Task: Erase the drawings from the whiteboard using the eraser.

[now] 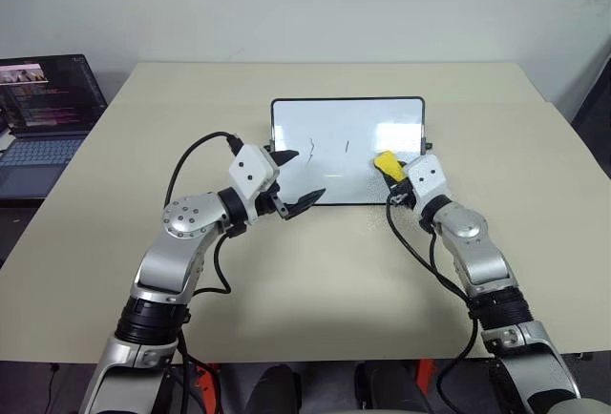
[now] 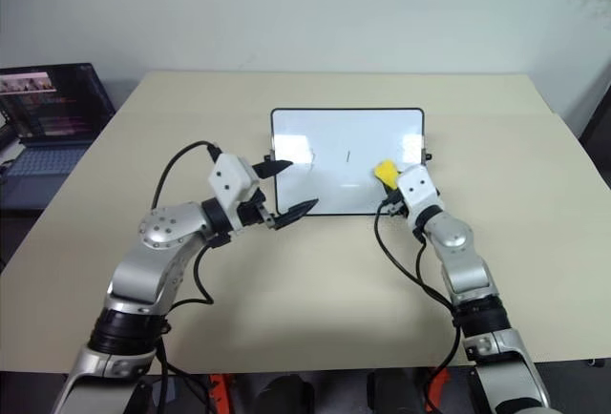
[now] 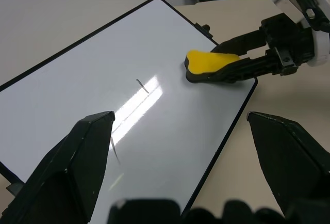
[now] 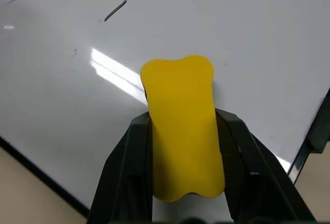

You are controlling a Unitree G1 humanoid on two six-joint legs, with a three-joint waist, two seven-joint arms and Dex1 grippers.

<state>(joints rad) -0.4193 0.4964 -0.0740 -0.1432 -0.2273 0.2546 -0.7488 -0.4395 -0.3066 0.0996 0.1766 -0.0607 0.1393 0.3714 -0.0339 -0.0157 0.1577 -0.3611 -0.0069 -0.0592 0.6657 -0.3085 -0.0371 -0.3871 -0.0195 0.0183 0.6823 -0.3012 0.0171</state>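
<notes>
The whiteboard [image 1: 347, 123] stands tilted at the table's middle, glossy white with a thin black frame. Two thin dark drawings show on it, a squiggle [image 1: 311, 147] and a short line [image 1: 347, 146]. My right gripper [image 4: 183, 146] is shut on the yellow eraser [image 1: 387, 163], which sits black side down over the board's right part, to the right of the strokes. I cannot tell if it touches the surface. My left gripper [image 1: 304, 175] is open with nothing in it, in front of the board's lower left area.
An open laptop [image 1: 43, 118] sits on a lower stand beyond the table's left edge. The beige table [image 1: 315, 271] has bare surface in front of the board and to both sides. Black cables loop from both forearms.
</notes>
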